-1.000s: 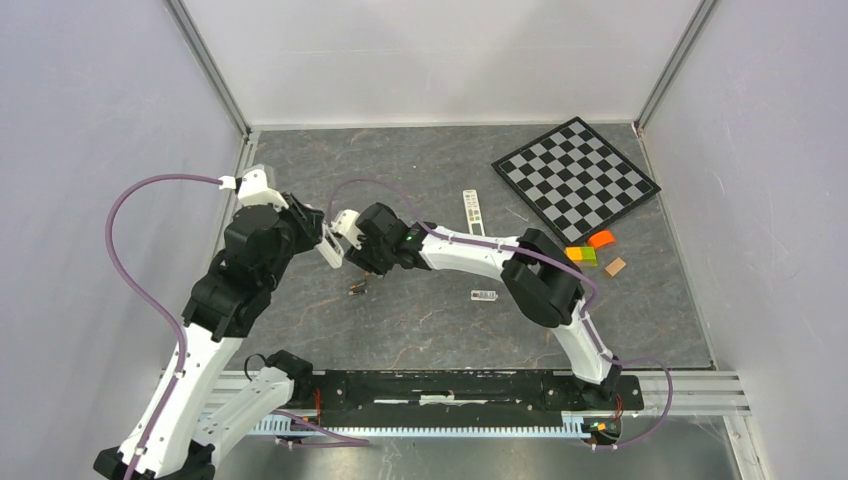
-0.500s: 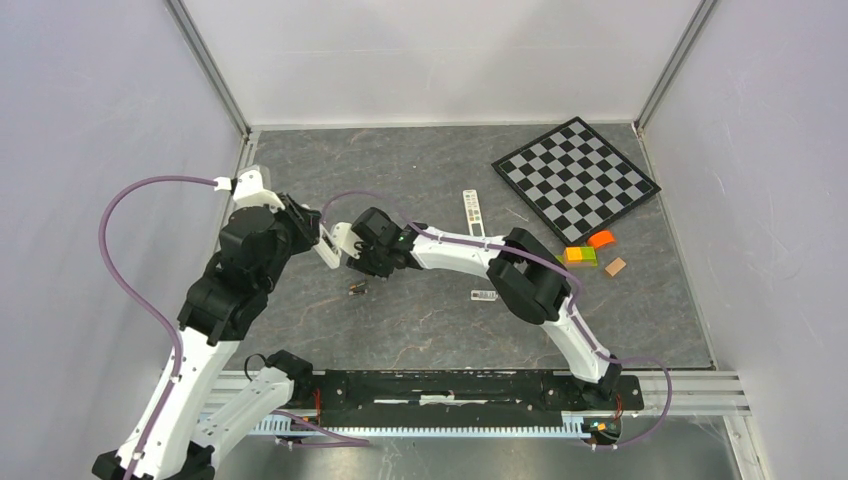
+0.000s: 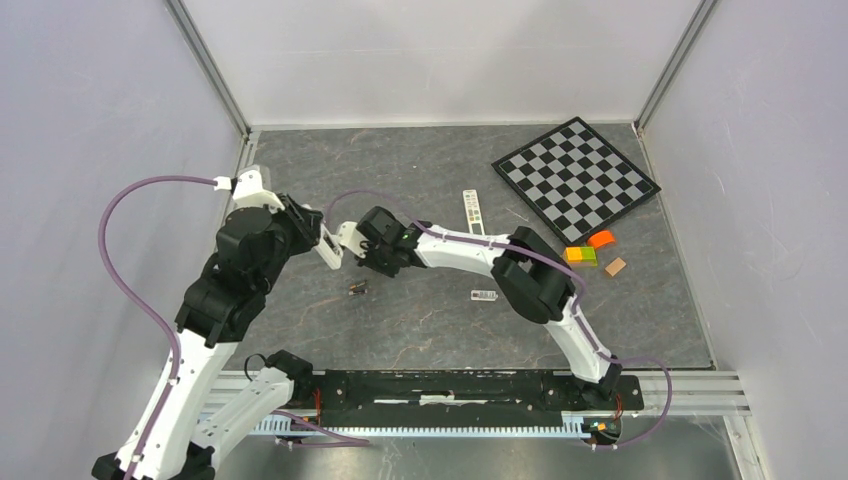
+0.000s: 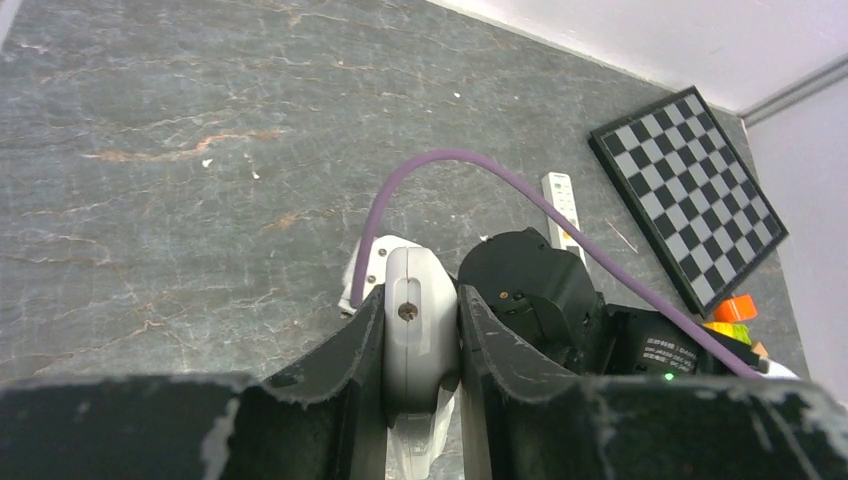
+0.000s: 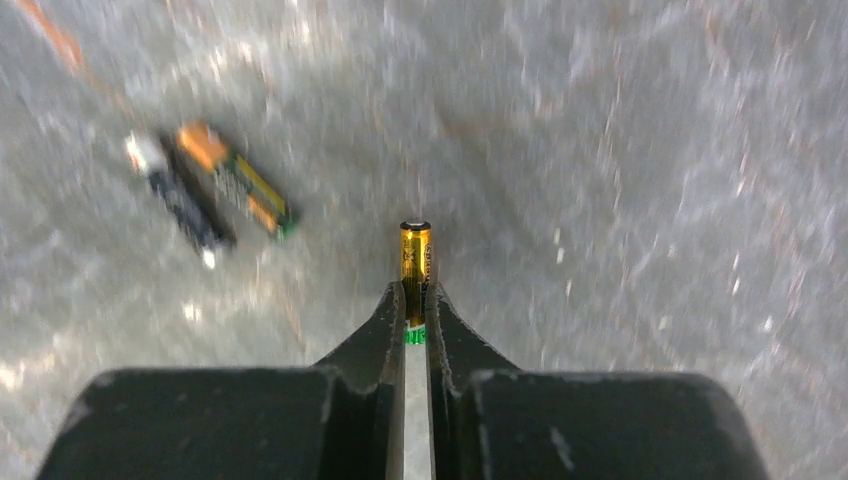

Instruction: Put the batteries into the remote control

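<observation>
Table: dark grey marbled stone-look table (image 3: 420,160), lying under both pairs of fingers.
Board: black-and-white chequered board (image 3: 575,176), flat on the table. It is well apart from the left fingers, ahead of them and to their right.
Left gripper: left gripper (image 4: 421,305), jaws drawn in narrow and clamped on a white body from both sides.
Right gripper: right gripper (image 5: 415,293), jaws almost together, pinching a battery. From above it sits just beside the left fingertips.
Held remote: white rounded plastic remote control (image 4: 421,350), gripped between the left fingers, its end reaching past their tips.
Second remote: slim white button remote (image 3: 473,212), on the table well apart from both pairs of fingers.
Blocks: small orange, green and tan blocks (image 3: 590,250), well apart from all fingers, near the board.
Cover: small white rectangular cover piece (image 3: 484,295), flat on the table, apart from the fingers.
Held battery: gold-cased battery with a green band (image 5: 415,250), lower part between the right fingertips, capped end standing out beyond them.
Loose batteries: dark battery (image 5: 180,200) and orange-and-green battery (image 5: 238,185), side by side on the table, ahead and left of the right fingertips. The view is blurred.
</observation>
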Controlling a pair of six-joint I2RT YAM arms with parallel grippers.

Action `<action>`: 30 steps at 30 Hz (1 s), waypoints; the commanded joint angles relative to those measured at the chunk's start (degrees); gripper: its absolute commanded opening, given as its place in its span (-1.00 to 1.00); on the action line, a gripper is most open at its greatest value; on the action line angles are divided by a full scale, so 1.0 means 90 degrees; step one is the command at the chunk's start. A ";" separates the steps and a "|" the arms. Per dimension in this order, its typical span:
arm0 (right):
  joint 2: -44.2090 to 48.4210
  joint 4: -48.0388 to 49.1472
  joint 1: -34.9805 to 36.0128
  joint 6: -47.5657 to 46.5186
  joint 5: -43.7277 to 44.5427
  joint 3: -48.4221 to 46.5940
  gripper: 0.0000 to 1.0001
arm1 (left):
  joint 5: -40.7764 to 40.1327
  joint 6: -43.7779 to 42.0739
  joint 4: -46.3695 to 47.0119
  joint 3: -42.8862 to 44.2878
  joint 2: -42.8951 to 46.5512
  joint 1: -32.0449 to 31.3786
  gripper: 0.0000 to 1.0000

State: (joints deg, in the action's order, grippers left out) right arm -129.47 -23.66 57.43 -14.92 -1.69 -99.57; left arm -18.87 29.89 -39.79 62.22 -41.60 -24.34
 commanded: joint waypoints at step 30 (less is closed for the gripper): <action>0.3169 -0.0101 -0.0580 0.3127 0.1528 0.4393 -0.43 | 0.7044 0.0162 0.5881 -0.2196 -0.0699 0.0018 -0.96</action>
State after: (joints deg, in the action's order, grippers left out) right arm -100.47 -24.93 52.38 12.29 10.68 -60.05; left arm 37.95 29.21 3.25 43.88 -47.70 -24.23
